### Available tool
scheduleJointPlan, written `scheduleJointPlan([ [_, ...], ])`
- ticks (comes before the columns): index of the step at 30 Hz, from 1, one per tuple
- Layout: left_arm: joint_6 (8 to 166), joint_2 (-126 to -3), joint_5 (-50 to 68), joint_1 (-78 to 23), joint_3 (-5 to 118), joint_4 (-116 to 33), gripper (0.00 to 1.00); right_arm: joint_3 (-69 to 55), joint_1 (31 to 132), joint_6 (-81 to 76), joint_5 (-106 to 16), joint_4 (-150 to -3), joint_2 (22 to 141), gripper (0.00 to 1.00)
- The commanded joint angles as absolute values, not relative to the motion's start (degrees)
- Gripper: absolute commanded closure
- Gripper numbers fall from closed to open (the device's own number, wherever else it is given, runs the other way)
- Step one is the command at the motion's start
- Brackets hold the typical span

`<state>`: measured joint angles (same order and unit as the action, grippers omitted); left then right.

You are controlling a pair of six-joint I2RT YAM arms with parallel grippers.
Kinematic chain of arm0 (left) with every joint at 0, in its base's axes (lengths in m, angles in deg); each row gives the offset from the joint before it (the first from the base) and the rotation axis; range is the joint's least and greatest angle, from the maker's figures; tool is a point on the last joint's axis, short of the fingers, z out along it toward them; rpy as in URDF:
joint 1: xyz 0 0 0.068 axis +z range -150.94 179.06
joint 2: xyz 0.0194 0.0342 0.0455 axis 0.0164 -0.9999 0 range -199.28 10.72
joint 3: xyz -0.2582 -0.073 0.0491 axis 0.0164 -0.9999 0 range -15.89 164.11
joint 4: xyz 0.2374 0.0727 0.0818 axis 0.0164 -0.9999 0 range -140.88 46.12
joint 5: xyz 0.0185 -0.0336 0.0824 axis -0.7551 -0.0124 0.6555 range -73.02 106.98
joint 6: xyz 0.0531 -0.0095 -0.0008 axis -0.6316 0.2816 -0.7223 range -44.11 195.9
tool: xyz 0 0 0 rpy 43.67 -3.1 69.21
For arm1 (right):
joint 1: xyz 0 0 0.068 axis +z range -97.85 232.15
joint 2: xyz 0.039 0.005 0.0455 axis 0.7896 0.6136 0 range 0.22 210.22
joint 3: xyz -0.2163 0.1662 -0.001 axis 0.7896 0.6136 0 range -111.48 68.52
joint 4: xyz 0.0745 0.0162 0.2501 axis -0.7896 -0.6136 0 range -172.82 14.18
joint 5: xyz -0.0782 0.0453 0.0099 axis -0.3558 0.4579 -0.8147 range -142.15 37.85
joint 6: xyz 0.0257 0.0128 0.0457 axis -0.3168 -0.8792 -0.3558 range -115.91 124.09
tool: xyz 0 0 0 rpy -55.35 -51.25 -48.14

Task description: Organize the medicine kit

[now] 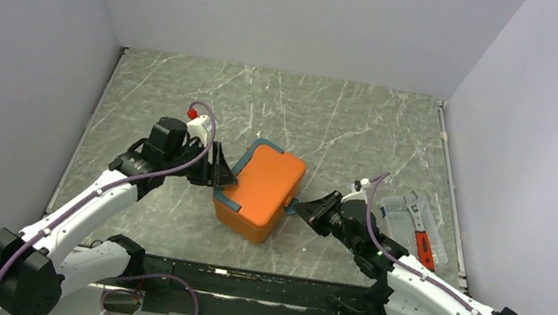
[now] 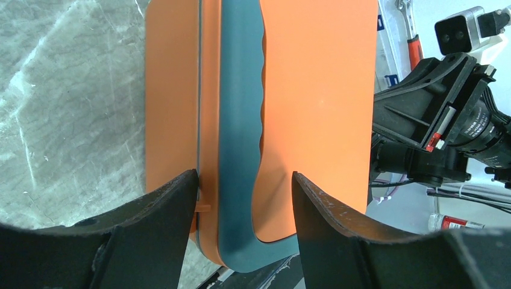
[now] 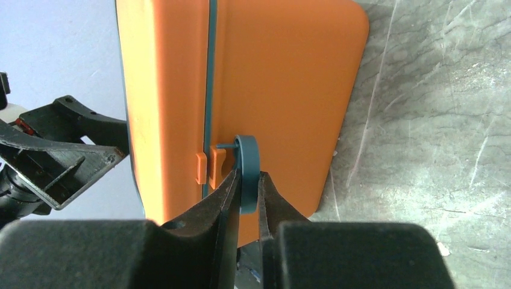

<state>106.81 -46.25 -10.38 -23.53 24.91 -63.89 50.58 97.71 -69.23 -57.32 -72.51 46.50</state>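
Right gripper (image 3: 247, 183) jaws nearly together, pinching the thin teal latch (image 3: 247, 158) on the front of the medicine kit (image 1: 262, 189). Left gripper (image 2: 244, 180) jaws wide apart, straddling the teal handle (image 2: 240, 108) on the kit's opposite side; can't tell if its pads press anything. Kit sits lid on top, approx. mid-table (image 1: 334, 115), between the 2 arms. Step in hand, prob.: undoing the latch to open the lid. Next move likely needs the latch pulled outward, w/ the left arm steadying the box against sliding.

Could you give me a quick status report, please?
Left gripper open, straddling the handle. Right gripper shut on the latch. Box closed. Loose supplies apart, on the right.
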Motion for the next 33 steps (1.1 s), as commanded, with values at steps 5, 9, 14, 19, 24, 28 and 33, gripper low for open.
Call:
scheduleJointPlan([
  [5,104.5,-47.2,-10.7,-24.0,27.1,-65.5,0.36,47.3,98.0,-65.7,-58.9,-75.2,45.1,0.96],
  [9,104.4,-47.6,-10.7,-24.0,26.9,-65.3,0.36,45.5,98.0,-64.0,-59.8,-77.8,43.9,0.98],
  [14,104.2,-48.1,-10.8,-24.0,27.1,-65.3,0.37,42.3,98.0,-61.0,-61.7,-82.3,42.6,0.99],
  [19,104.3,-48.6,-11.1,-24.0,27.0,-64.9,0.37,39.2,98.0,-57.5,-61.3,-83.7,43.7,0.99],
  [24,104.1,-49.0,-11.3,-24.1,27.3,-64.8,0.36,34.3,98.0,-53.0,-59.4,-86.0,47.4,0.98],
  [28,104.2,-49.3,-11.7,-24.1,27.1,-64.5,0.37,31.6,98.0,-50.2,-59.0,-87.2,49.0,0.98],
  [33,104.4,-49.7,-12.4,-24.1,26.9,-63.8,0.37,27.0,98.0,-46.4,-58.5,-90.4,52.0,0.96],
])
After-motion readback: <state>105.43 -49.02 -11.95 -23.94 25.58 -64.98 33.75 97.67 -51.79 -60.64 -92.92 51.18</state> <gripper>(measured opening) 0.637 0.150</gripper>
